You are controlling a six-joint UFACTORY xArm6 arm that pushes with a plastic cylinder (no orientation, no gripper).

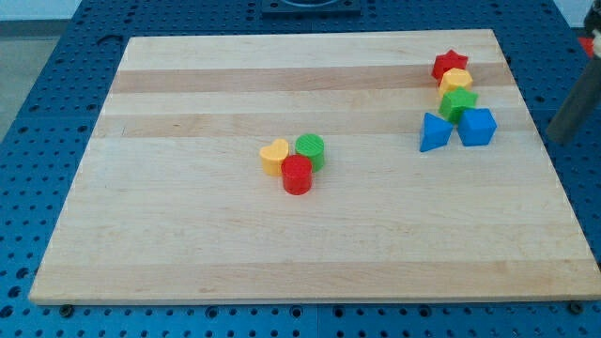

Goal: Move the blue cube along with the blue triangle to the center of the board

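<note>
My tip (561,137) rests at three o'clock of the blue cube (477,126), apart; the blue triangle (434,131) touches the cube (no jaws here, only a rod).

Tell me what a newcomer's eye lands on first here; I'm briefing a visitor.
Two tight clusters on the pale board. Near the middle: yellow heart, green cylinder, red cylinder. Toward the view's upper right: red star, yellow block, green block, blue triangle, blue cube. My tip is visible; the rod shows at the right edge.
</note>
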